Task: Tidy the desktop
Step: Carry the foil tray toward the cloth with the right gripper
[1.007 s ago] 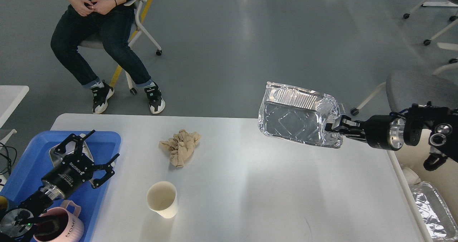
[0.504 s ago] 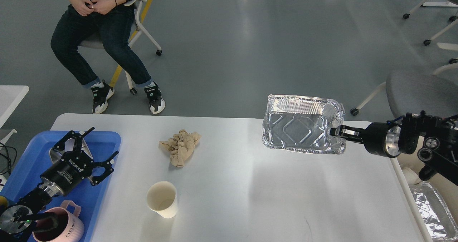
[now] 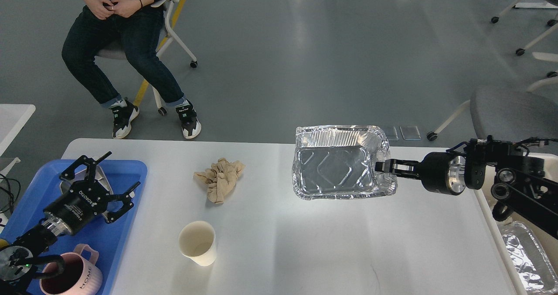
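Note:
The desktop [image 3: 305,242] is a wide white tabletop. On it lie a crumpled beige cloth [image 3: 219,178] and a paper cup [image 3: 198,242]. My right gripper [image 3: 383,166] is shut on the right rim of a silver foil tray [image 3: 338,166], held over the far middle-right of the desktop. My left gripper [image 3: 102,186] hangs open over the blue plastic tray [image 3: 26,199] at the left edge, with nothing between its fingers. A pink mug [image 3: 72,275] stands in that blue tray near the front.
A person sits on a chair [image 3: 126,38] beyond the far left of the table. A grey chair [image 3: 510,110] stands at the right. Another foil tray [image 3: 525,253] lies beside the table's right edge. A small white table corner [image 3: 13,116] shows at the left.
My right gripper has carried the foil tray leftward and lower, levelling it out over the desktop. My left gripper has drifted slightly left and back over the blue tray.

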